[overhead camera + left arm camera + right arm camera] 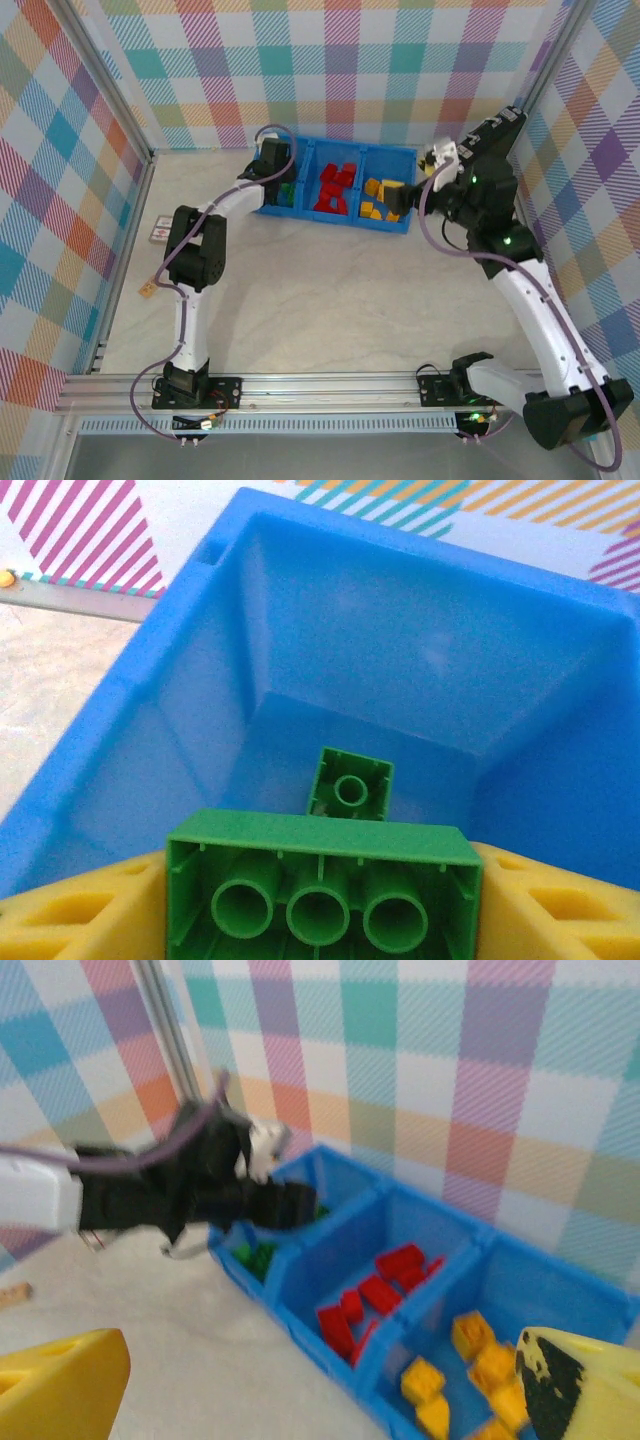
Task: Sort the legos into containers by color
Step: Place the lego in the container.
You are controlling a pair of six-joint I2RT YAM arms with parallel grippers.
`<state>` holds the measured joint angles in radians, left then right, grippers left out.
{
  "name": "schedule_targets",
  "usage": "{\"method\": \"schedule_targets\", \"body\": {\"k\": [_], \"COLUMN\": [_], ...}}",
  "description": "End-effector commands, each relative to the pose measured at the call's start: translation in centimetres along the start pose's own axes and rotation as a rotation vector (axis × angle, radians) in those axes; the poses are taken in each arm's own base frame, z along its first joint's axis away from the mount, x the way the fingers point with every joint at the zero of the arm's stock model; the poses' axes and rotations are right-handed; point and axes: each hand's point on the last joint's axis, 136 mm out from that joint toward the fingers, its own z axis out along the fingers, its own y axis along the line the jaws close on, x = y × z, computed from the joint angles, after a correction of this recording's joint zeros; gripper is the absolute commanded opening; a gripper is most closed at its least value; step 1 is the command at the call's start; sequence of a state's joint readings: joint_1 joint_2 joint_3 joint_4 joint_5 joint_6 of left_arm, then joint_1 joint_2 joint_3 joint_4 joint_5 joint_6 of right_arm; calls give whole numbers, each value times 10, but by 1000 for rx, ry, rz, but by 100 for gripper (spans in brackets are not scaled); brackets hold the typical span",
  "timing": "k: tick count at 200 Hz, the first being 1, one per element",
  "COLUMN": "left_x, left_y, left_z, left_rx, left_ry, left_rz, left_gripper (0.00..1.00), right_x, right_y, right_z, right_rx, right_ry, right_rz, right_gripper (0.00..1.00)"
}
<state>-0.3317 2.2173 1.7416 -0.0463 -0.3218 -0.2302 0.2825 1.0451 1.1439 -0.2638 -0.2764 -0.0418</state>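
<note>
One green lego in left tool's grip over the containers; right tool open.

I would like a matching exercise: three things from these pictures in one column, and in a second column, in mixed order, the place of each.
Things:
1. red legos
2. yellow-orange legos
3. long green lego

Places:
A. held in the left pincer
B. middle compartment of the blue bin
C. right compartment of the blue bin

Pairs: 1-B, 2-C, 3-A.
</note>
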Motion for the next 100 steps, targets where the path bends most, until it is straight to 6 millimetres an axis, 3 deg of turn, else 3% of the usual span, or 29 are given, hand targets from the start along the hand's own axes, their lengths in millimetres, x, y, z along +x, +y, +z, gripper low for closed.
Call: {"method": "schedule_targets", "body": {"k": [1,17,69,100], "left_x": [-11,-10,-25,-66], "left_y": [-10,-10,-5,-2], "left_z": [4,5,-6,-52], "left_rx": [54,65,88,120], "left_ry": [-15,-9,-26,-136], "left_rz": [-37,-36,-23,-8], "left_gripper": [68,73,85,86], "right_x": [48,62,68,82], "right_y": [-14,-13,-8,-20], "right_z": [-3,-9,-28,-34], "right_rx": [92,102,122,204], "right_ry": [109,136,135,130], "right_rz": [25,61,157,189], "right_gripper": [99,99,99,99]}}
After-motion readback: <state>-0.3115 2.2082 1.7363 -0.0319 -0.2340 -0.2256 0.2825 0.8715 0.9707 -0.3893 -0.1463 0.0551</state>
